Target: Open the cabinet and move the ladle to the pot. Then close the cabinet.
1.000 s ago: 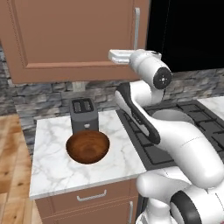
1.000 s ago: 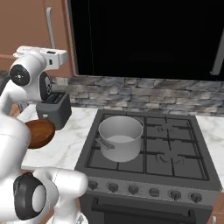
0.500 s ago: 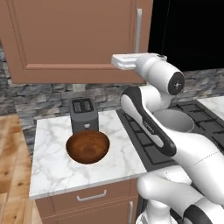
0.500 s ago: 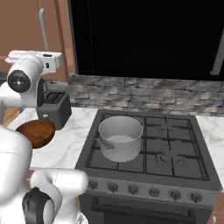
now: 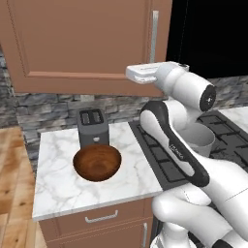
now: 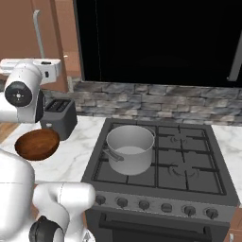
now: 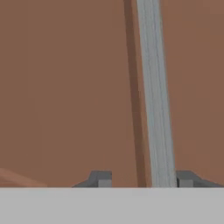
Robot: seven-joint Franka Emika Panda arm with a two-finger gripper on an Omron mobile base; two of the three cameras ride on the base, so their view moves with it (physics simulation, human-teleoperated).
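Hand view puts the end effector (image 7: 142,181) right up against the cabinet (image 7: 65,87) door, its two dark fingertips (image 7: 101,178) standing apart at a moderate gap with the silver bar handle (image 7: 155,96) rising between them, closer to the right-hand tip; whether the tips press on the bar cannot be told, since just their ends rise above the bottom edge. That bar runs lengthwise up the picture, leaning slightly, and it is cut off at the top. From the left base view the handle (image 5: 154,36) stands vertical near the door's right edge, and the white hand reaches toward the cabinet (image 5: 82,43) just below it, the fingers themselves hidden behind the hand's body. The door is slightly ajar, but whatever is inside is hidden. Right base view shows the pot (image 6: 130,149) well apart from the hand, upright and lidless on the front left burner of the stove (image 6: 189,165), its small handle pointing toward the front left. On the marble desk (image 5: 58,184) sit a toaster (image 5: 92,127) and a wooden bowl (image 5: 97,162).
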